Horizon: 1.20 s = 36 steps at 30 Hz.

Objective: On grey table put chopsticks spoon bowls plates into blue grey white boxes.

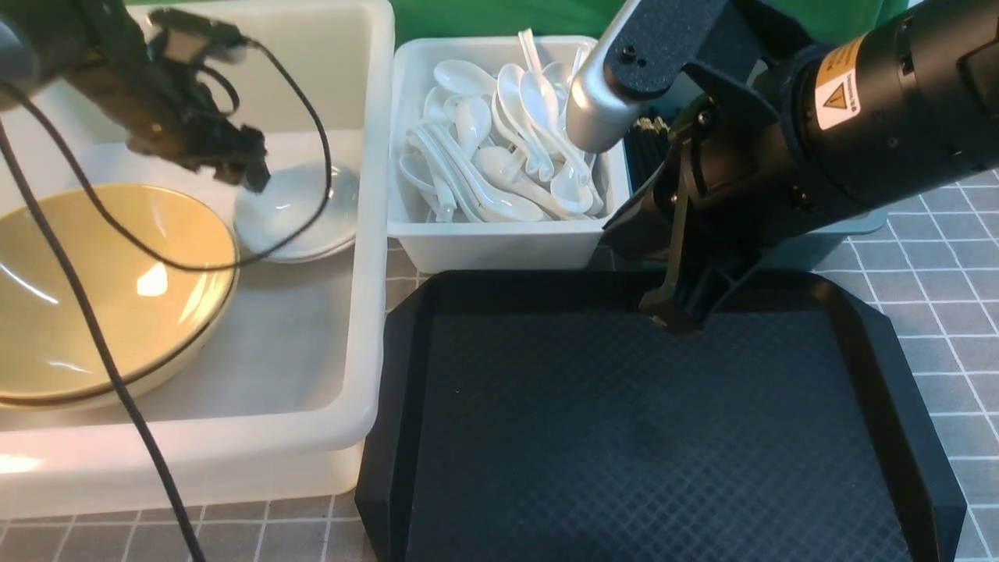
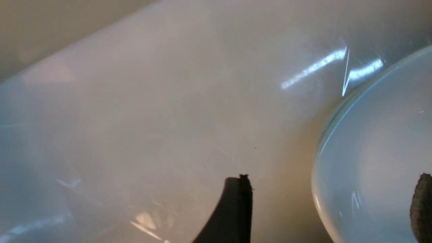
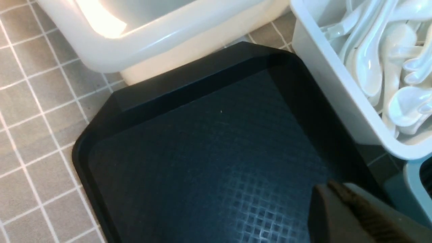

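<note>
so the left pincer point(image 1: 248, 176) is hanging inside the huge translucent white plastic tub point(image 1: 375, 195), fingers point(image 2: 236, 209) spread wide and straddling the rim of the small glossy white rounded-square plate point(image 1: 300, 215). the plate is sitting on the tub floor, just beside the wide pale yellow-beige glossy bowl point(image 1: 101, 289) in the same tub. the right pincer point(image 1: 677, 316) is hovering over the far edge of the black diamond-textured tray point(image 1: 648, 437), tips pressed together with nothing in them that i can see. the glossy white soup spoons point(image 1: 499, 148) are lying heaped in the small white plastic tub point(image 1: 499, 250), and the black gold-banded chopsticks point(image 1: 646, 129) are peeking out of the blue-grey tub point(image 1: 847, 224) behind that arm.

what's worrying me: if the left one is lifting at an angle, a finger could be catching the plate rim and flipping it, or shoving it into the bowl. its black cable point(image 1: 320, 148) is also drooping low over the plate and might be snagging on it. the sorting is looking nearly done to me.
</note>
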Available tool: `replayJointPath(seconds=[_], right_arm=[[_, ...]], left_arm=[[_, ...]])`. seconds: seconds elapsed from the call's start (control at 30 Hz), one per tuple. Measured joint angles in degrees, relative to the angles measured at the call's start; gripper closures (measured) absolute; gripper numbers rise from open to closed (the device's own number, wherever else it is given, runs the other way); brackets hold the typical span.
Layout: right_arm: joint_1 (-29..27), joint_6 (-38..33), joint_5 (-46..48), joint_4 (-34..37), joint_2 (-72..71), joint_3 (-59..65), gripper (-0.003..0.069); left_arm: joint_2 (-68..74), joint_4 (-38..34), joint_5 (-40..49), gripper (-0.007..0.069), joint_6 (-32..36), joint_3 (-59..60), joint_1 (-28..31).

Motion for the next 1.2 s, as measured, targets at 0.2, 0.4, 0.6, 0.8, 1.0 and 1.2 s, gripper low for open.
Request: replayJointPath(seconds=[0.2,0.4,0.6,0.8,1.0,1.2], right_arm=[[0.00,0.00,0.93,-0.01,0.00,0.00,0.0614],[0.00,1.86,2.02,-0.14,-0.26,-0.73,0.0614],[0.00,4.62,4.43,-0.35,-4.53,-1.25,0.0608],[0.00,5.80,6.23,-0.82,-11.34,-1.04,0.0603],[0.00,5.80,1.50,-0.89,-21.21,6.05,0.0599],[0.00,5.80,-10.03,-0.94,-31.40,18.71,0.0594]], left_arm=[[-1.03,1.22,11.16,0.0021,-6.60,-11.37,-0.05],[-7.76,1.10,19.34,0.0217,-9.60,-16.91,-1.13],[-23.12,0.96,20.54,0.0545,-8.70,-10.59,-5.60],[-38.38,0.66,20.77,0.0632,-9.97,4.05,-7.48],[-53.47,-0.51,13.75,0.0634,-11.92,26.47,-7.48],[-70.51,-0.77,6.49,0.0634,-14.57,48.43,-7.48]])
